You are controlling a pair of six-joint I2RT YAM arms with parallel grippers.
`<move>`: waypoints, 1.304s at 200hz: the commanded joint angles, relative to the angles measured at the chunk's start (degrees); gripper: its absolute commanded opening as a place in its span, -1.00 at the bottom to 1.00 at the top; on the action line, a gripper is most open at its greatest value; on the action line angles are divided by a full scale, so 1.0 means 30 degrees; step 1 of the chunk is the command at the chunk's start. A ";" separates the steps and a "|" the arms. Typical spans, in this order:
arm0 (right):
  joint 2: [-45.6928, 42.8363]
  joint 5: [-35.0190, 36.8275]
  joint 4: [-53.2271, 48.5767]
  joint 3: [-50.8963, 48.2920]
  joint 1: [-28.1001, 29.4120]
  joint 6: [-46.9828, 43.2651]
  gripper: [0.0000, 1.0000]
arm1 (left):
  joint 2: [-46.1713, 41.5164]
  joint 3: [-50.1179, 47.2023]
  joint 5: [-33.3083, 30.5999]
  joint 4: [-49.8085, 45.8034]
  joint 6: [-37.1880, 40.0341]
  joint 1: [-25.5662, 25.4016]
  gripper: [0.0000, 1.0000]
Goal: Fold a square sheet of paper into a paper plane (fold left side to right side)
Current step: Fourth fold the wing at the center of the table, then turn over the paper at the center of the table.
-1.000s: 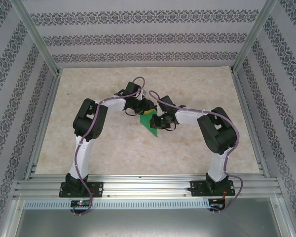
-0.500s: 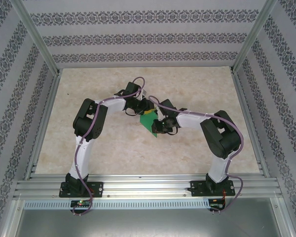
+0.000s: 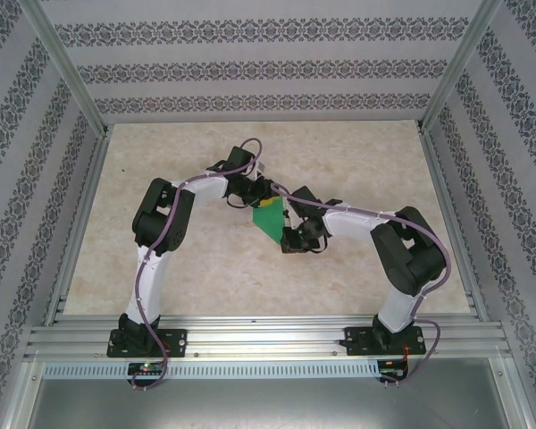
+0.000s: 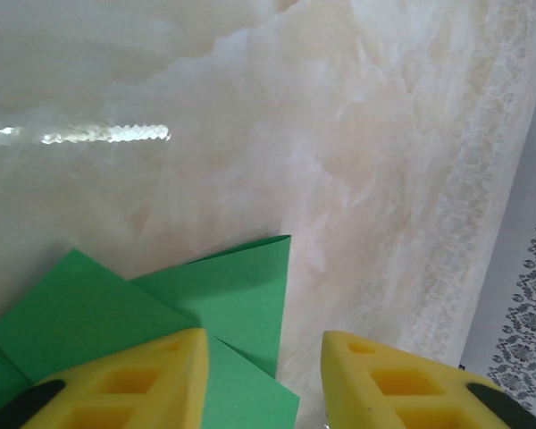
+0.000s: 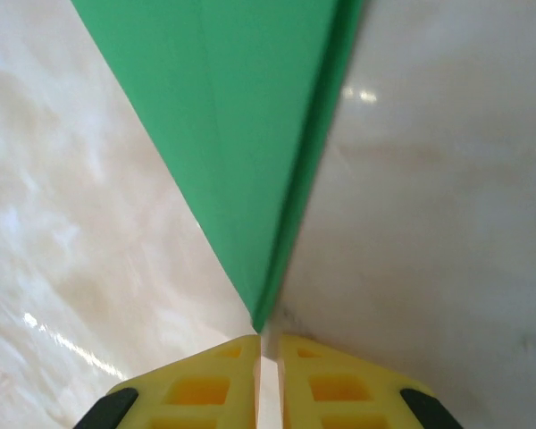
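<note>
Since a clean crease depends on the layers not sliding, the left gripper (image 3: pixel 256 192), just left of centre in the top view, best serves as an anchor. Its jaws stand apart, and in its wrist view the finger (image 4: pixel 134 384) at the lower left lies over the green paper (image 4: pixel 116 308) while the other sits over bare table (image 4: pixel 357 179). The paper lies at the middle of the table, folded into a long taper with overlapping layers. At its lower right, the right gripper (image 5: pixel 266 347) has its fingers drawn together right at the paper's pointed tip; whether they nip that tip or merely touch it is hard to tell. I would press down firmly there, run slowly along the folded edge, and release only once the edges line up.
</note>
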 commanded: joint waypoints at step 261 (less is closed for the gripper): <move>0.4029 -0.6943 0.9471 0.2430 -0.4225 0.0296 -0.97 | -0.7243 -0.8265 0.0065 0.3631 -0.1513 0.1554 0.09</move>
